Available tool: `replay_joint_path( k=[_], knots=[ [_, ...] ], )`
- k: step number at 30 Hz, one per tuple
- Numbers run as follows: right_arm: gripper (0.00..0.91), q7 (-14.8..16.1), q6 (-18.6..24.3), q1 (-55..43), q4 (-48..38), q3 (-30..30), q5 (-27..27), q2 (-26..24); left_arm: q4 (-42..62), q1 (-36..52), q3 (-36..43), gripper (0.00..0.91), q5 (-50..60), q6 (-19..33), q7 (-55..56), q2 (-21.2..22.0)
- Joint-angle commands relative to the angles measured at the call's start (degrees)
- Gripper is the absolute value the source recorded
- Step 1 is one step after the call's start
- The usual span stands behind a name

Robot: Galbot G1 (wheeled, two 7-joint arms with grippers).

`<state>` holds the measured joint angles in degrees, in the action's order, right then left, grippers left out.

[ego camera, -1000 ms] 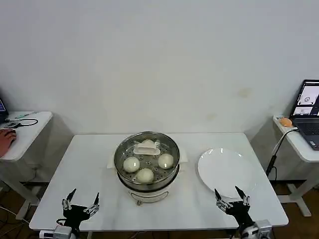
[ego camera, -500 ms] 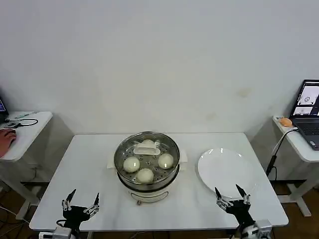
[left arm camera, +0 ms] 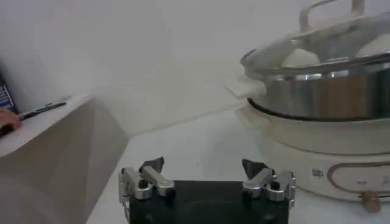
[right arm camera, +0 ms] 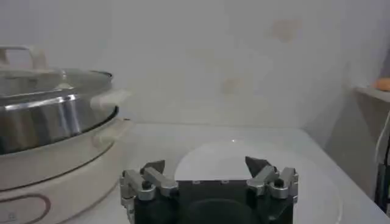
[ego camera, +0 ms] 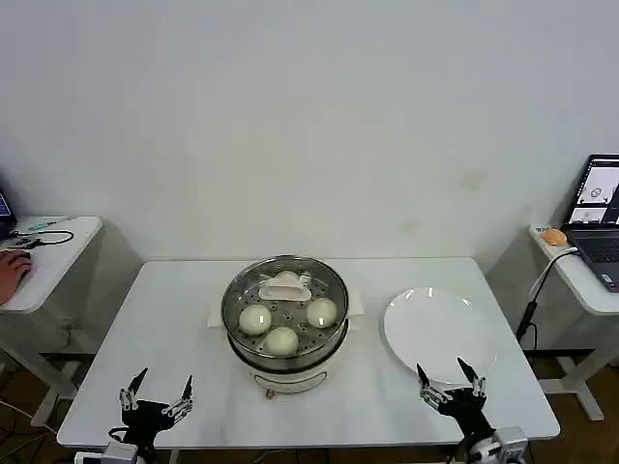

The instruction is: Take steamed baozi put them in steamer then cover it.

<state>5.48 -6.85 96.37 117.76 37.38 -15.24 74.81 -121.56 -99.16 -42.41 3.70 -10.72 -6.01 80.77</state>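
Note:
The steamer [ego camera: 284,348] stands at the middle of the white table, a shiny steel pot on a pale base. The clear glass cover [ego camera: 284,292] sits on it, whitish handle up. Through the glass I see three off-white baozi [ego camera: 281,339] on the perforated tray, and a fourth is partly hidden under the handle. My left gripper [ego camera: 156,393] hangs open at the table's front left edge, well apart from the pot. My right gripper [ego camera: 451,379] is open at the front right, over the near rim of the plate. In the left wrist view the steamer [left arm camera: 323,109] rises ahead of the open gripper [left arm camera: 203,167].
An empty white plate [ego camera: 440,332] lies right of the steamer; it shows beyond the right gripper [right arm camera: 206,164] in the right wrist view, with the steamer [right arm camera: 49,122] off to one side. Side desks flank the table, with a laptop [ego camera: 602,217] on the right one.

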Motion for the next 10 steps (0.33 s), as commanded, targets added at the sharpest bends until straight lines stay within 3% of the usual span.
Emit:
replay_joint_path(
  k=[1, 10],
  knots=[
    [0.907, 0.38, 0.03, -0.04, 0.09, 0.04, 0.14, 0.06, -0.03, -0.02, 0.03, 0.907, -0.05, 0.02, -0.05, -0.13],
    [0.907, 0.8, -0.03, 0.31, 0.28, 0.03, 0.37, 0.01, -0.44, -0.27, 0.07, 0.907, -0.07, 0.01, -0.04, -0.22]
  ],
)
